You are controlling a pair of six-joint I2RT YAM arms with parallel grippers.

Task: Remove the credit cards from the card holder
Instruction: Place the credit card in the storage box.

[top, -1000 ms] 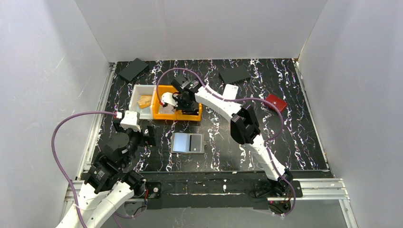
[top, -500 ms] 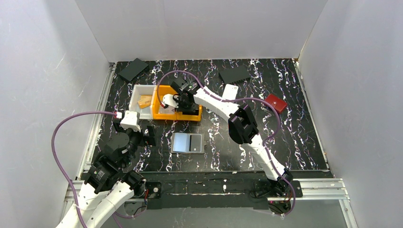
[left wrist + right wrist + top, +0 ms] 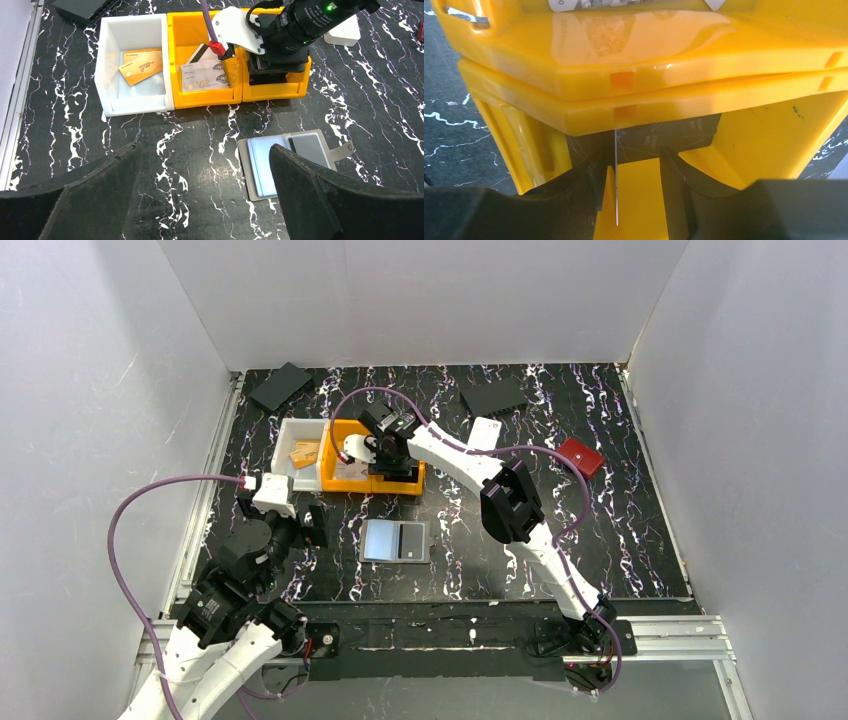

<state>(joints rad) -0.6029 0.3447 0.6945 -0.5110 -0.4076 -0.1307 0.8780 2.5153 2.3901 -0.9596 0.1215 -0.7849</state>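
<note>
Top external: fixed high behind the arm bases point(image 3: 580, 625), facing down and forward; far enough to hold the whole table point(image 3: 640, 540) and three walls.
Left wrist: on the left arm, looking down and forward between the prongs of the left gripper point(image 3: 205, 150); middle distance; takes in white bin point(image 3: 107, 60), yellow bin point(image 3: 210, 97), card holder point(image 3: 260, 165).
Right wrist: hard against the yellow bin, its walls filling the frame; right gripper point(image 3: 631, 157) along the bottom edge.
Shared: yellow bin in all three; white bin and card holder in top external and left wrist.
</note>
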